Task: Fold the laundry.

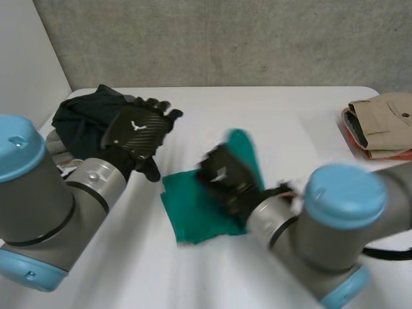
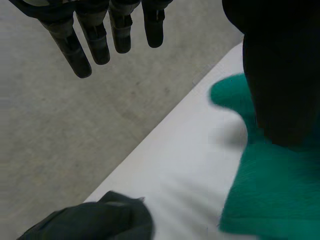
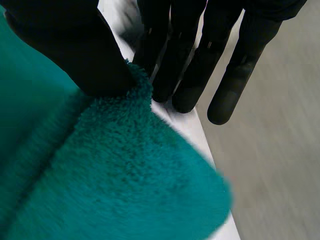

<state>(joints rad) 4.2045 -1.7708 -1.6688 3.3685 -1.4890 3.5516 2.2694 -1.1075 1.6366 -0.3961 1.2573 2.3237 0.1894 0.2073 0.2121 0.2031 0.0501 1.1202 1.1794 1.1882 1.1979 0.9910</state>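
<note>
Right wrist view: the fingers [image 3: 187, 75] of the right hand [image 3: 65, 50] are seen closed against the thumb, with an edge of the green towel [image 3: 115, 185] pinched between them. That edge is raised off the white table [image 1: 290, 122]. The rest of the towel is laid flat on the table, partly under the right hand. The fingers [image 2: 97, 42] of the left hand [image 1: 136, 132] are held straight and slightly spread, with nothing gripped. This hand is poised just beside the towel, clear of it. A dark garment [image 1: 80, 116] is heaped beyond the left hand, apart from the towel. A folded beige garment [image 1: 386, 116] is set on an orange base [image 1: 355, 143], well apart from the towel.
</note>
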